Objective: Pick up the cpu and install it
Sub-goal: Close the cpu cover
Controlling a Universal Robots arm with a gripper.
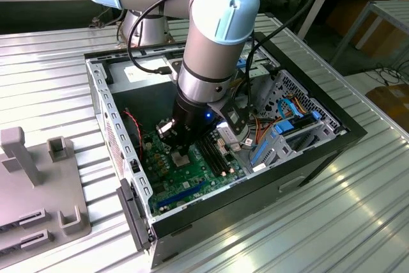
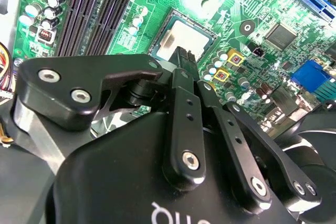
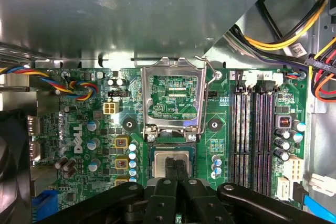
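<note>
- While the jaws of the gripper (image 3: 176, 165) are closed tip to tip with nothing between them, they sit right over the middle of the cpu (image 3: 159, 162), which lies flat in the socket on the motherboard (image 3: 84, 145). Contact or a small gap: cannot tell from either wrist view.
- Load plate (image 3: 173, 66) stands hinged up and its lever (image 3: 212, 72) is unlatched, so the cpu looks placed but not clamped. Judgement: install is not finished.
- Risk 1: the closed tips bear on one small patch of the lid. If the arm pushes down off-centre, the chip could tilt in the socket and bend the contacts under it.
- Risk 2: whether the cpu is fully seated and correctly oriented is not checkable here, since the jaws cover part of it. A chip sitting on the socket edge would get crushed once the plate comes down.
- Risk 3: any sideways drag from the tips could slide the cpu out of its recess, because nothing holds it yet.
- Risk 4: tight surroundings. The raised plate is just beyond the tips, small capacitors (image 3: 132, 156) stand just beside the socket, and the memory slots (image 3: 254, 129) are near. A wide or tilted move could clip any of them.
- Risk 5: in the exterior view the wrist reaches deep into the computer case (image 1: 115, 113) on the desk (image 1: 57, 55), with loose cables (image 1: 281, 116) near the arm. A snag there could jerk the tool over the chip.
</note>
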